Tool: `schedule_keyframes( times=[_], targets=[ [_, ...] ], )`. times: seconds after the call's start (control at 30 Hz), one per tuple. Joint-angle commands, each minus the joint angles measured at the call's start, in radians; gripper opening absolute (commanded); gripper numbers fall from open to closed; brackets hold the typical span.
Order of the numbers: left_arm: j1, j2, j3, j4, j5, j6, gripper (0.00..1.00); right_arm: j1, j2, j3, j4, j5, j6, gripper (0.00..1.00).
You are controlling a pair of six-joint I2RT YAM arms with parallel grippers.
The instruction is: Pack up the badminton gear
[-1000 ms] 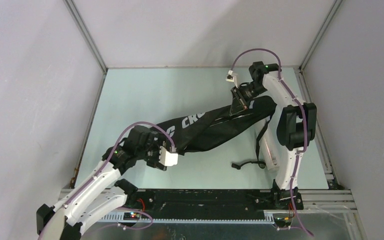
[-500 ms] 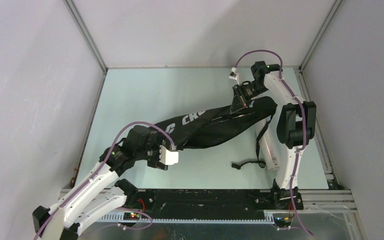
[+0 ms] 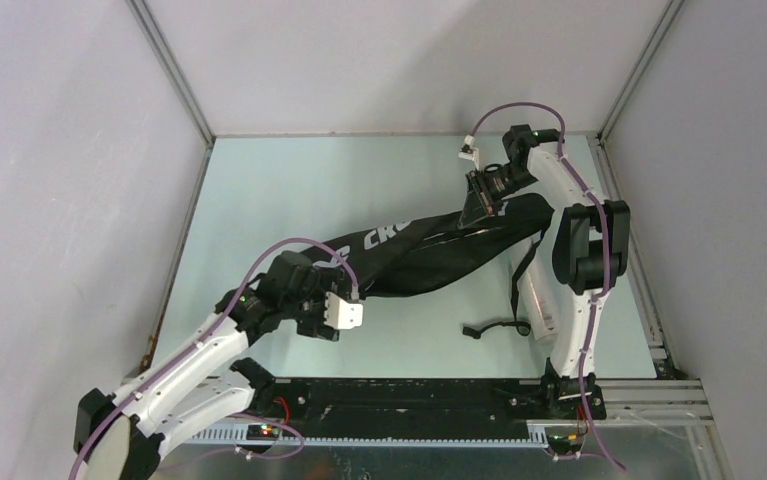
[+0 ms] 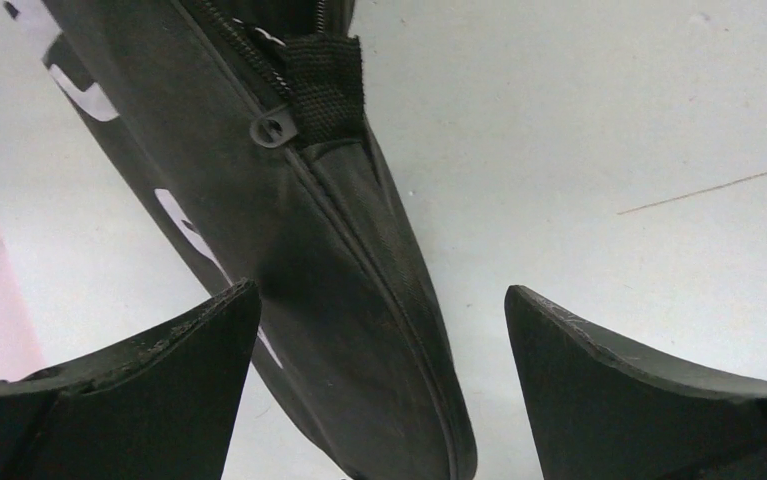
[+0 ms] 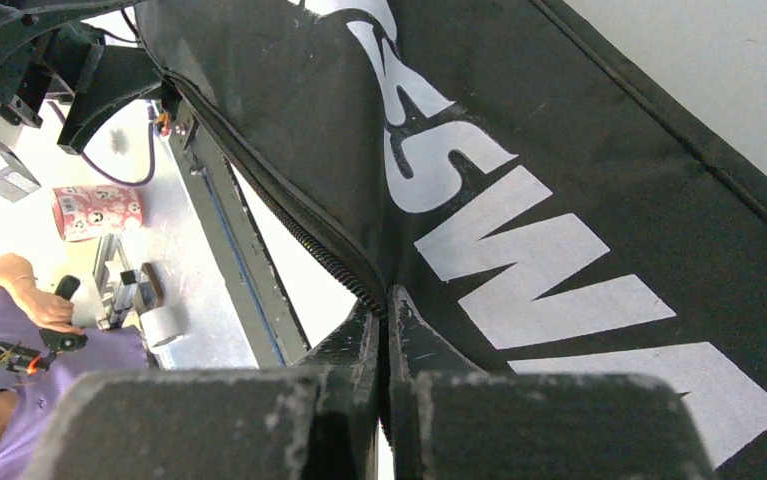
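right jaws are pinched tight on the bag [image 3: 429,255] by its zip edge, at 1 o'clock on the table [image 3: 289,180] — holding it taut, i'd judge. left jaws gape, gripping nothing, astride its narrow 8 o'clock end — probably lining up on the zip pull [image 4: 277,127].

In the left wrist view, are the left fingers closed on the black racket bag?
No, the left fingers stand wide apart, and the narrow end of the racket bag lies in the gap between them.
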Motion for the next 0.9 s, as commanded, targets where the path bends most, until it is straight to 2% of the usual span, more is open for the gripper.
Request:
schedule_keyframes(
  times=[0.0,0.17,0.43,0.53,0.63,0.7,0.8,0.87],
  targets=[
    [-0.002,0.005,-0.014,0.083,0.0,0.019,0.98,-0.008,0.01,0.04,-0.027,-0.068,0.008,0.0],
    [0.052,0.066,-0.047,0.197,-0.041,0.106,1.0,-0.005,-0.015,0.011,-0.025,-0.061,-0.004,0.0],
    [0.12,0.093,-0.053,0.248,-0.099,0.15,0.84,0.003,-0.03,0.005,-0.01,-0.005,0.013,0.0],
    [0.127,0.081,-0.051,0.242,-0.098,0.137,0.67,-0.001,-0.032,0.004,-0.009,0.011,0.014,0.0],
    [0.134,0.061,-0.05,0.242,-0.097,0.117,0.44,-0.004,-0.037,0.003,-0.007,0.031,0.013,0.0],
    [0.139,0.049,-0.053,0.248,-0.094,0.108,0.33,-0.004,-0.039,0.002,0.001,0.049,0.017,0.0],
    [0.144,0.035,-0.055,0.249,-0.083,0.097,0.24,-0.003,-0.043,0.0,0.009,0.077,0.027,0.0],
    [0.145,0.023,-0.054,0.262,-0.082,0.089,0.1,-0.001,-0.055,-0.009,0.033,0.11,0.043,0.0]
  ],
)
